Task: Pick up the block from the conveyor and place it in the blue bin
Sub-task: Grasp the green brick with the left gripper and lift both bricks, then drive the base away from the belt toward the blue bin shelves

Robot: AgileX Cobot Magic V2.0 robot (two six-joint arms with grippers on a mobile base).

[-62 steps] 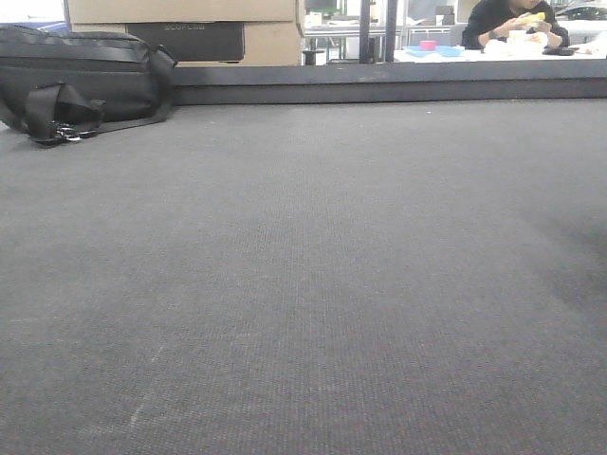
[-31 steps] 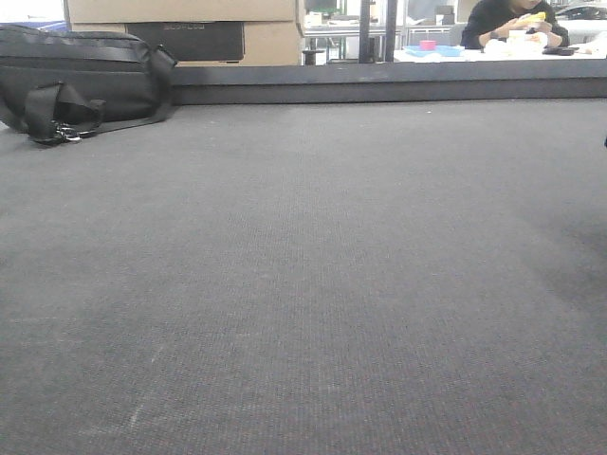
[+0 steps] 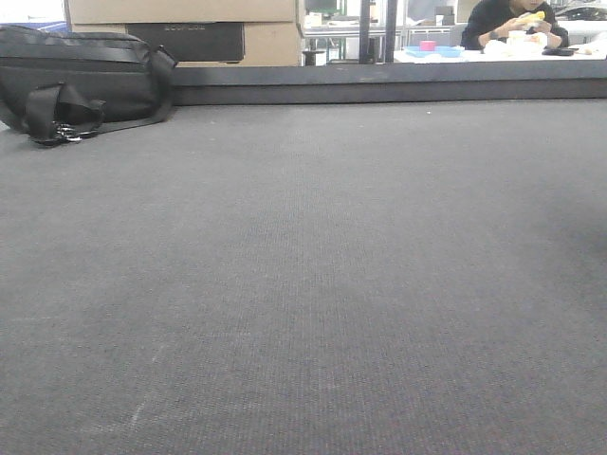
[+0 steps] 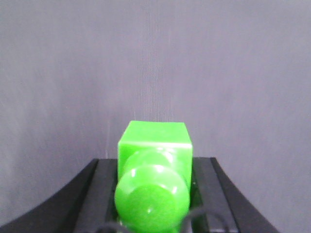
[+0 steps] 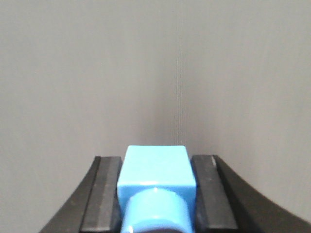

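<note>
My left gripper (image 4: 154, 161) is shut on a bright green block (image 4: 154, 141) with a round knob on its near end, held between black fingers (image 4: 104, 184) above the grey conveyor belt (image 4: 146, 58). My right gripper (image 5: 155, 160) is shut on a light blue block (image 5: 155, 170) with a round knob, its black pads (image 5: 108, 189) against both sides, also over the belt (image 5: 146, 58). The front view shows only the bare belt (image 3: 303, 284); neither gripper nor any block shows there. The blue bin is out of view.
A black bag (image 3: 76, 81) lies at the belt's far left. A dark rail (image 3: 398, 83) borders the far edge, with cardboard boxes (image 3: 190, 24) behind. A person (image 3: 512, 21) sits at a distant table holding a small yellow object (image 3: 432, 50).
Half a second ago a dark sliver showed at the right edge of the front view with a shadow on the belt below it; the sliver is gone now, but the shadow still shows. The belt stays bare.
</note>
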